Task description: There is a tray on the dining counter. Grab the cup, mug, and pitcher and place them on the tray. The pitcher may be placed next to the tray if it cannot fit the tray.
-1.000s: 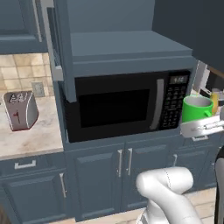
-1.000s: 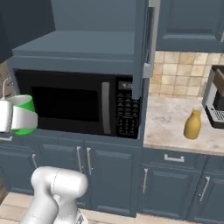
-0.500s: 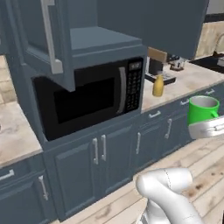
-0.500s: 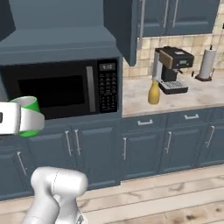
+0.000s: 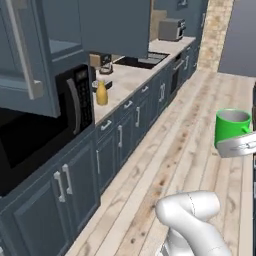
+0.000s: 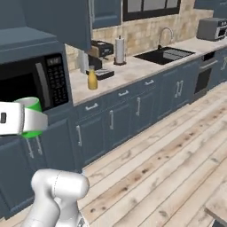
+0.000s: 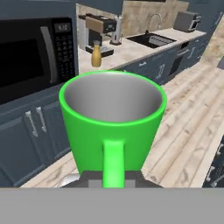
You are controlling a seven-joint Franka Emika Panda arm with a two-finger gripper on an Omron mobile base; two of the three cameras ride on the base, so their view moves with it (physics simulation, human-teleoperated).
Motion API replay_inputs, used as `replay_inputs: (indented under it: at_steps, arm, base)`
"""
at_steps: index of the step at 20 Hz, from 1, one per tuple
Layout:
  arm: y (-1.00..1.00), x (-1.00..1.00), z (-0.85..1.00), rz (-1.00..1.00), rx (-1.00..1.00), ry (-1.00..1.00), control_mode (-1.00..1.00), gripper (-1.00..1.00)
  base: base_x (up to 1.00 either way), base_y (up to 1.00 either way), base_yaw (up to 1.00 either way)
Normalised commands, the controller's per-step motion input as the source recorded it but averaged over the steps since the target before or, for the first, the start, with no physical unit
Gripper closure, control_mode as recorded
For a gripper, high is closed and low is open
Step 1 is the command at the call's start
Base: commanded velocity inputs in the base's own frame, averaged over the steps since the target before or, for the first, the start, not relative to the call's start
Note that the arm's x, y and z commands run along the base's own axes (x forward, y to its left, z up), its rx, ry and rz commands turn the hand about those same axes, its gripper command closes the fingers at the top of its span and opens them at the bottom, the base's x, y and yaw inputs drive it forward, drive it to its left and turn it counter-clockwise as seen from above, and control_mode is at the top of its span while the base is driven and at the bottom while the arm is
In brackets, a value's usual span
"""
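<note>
Green and upright, the mug (image 7: 113,124) sat clamped in our gripper (image 7: 111,180), jaws pinched on its body, carried high over the wooden floor (image 5: 165,165) and well away from the cabinets. We judged ourselves mid-transport: the mug in hand, not yet delivered. The pitcher (image 6: 92,79) stood on the far kitchen counter (image 6: 133,66) beside the coffee machine (image 6: 99,51). Next we needed the base to bring the tray within reach, then a level lowering and release.
</note>
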Motion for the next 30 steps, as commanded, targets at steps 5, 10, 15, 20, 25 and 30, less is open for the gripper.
replay_inputs:
  at_steps: [5,10,15,20,25,30]
  arm:
    - [0.0,0.0,0.0,0.0,0.0,0.0,1.0,1.0]
    - [0.0,0.0,0.0,0.0,0.0,0.0,1.0,1.0]
    - [0.0,0.0,0.0,0.0,0.0,0.0,1.0,1.0]
    - [0.0,0.0,0.0,0.0,0.0,0.0,1.0,1.0]
    - [0.0,0.0,0.0,0.0,0.0,0.0,1.0,1.0]
    - [0.0,0.0,0.0,0.0,0.0,0.0,1.0,1.0]
  base:
    - [-0.59,0.02,-0.93]
    - [-0.4,0.0,-0.92]
    - [-0.17,-0.04,-0.77]
    - [0.05,-0.76,-0.05]
    - [0.4,-0.99,0.0]
    - [0.57,-1.0,0.0]
